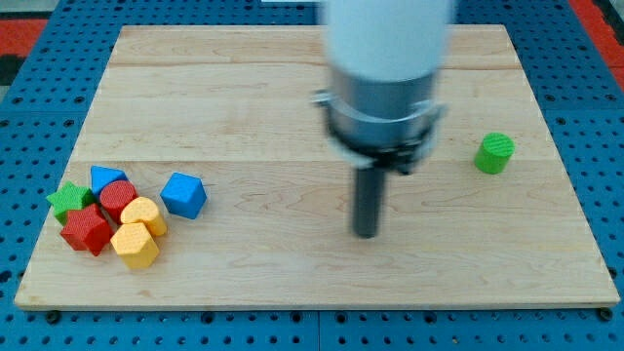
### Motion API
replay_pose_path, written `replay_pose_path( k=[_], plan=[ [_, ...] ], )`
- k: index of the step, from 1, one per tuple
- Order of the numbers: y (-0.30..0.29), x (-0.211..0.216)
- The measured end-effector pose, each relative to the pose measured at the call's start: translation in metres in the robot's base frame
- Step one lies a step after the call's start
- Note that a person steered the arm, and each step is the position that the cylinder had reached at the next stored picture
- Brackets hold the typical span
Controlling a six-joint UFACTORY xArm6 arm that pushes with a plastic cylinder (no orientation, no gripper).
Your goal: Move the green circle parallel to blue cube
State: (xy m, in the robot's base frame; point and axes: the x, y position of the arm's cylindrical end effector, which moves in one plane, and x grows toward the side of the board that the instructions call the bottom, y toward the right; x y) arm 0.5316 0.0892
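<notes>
The green circle (494, 153) is a small green cylinder standing alone near the board's right edge. The blue cube (183, 195) sits at the view's lower left, just right of a cluster of blocks. My tip (366, 234) rests on the board's lower middle, between the two: the green circle is well up and to its right, the blue cube far to its left. The tip touches no block.
The cluster at the lower left holds a green star (67, 200), a second blue block (105, 177), a red cylinder (118, 199), a red block (87, 230), a yellow rounded block (144, 214) and a yellow block (135, 246). The wooden board (244, 97) lies on blue pegboard.
</notes>
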Motion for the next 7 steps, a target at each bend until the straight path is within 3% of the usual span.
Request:
replay_pose_path(
  k=[2, 3, 5, 7],
  plan=[
    [0.164, -0.035],
    [0.206, -0.067],
    [0.160, -0.093],
    [0.032, -0.093]
  ],
)
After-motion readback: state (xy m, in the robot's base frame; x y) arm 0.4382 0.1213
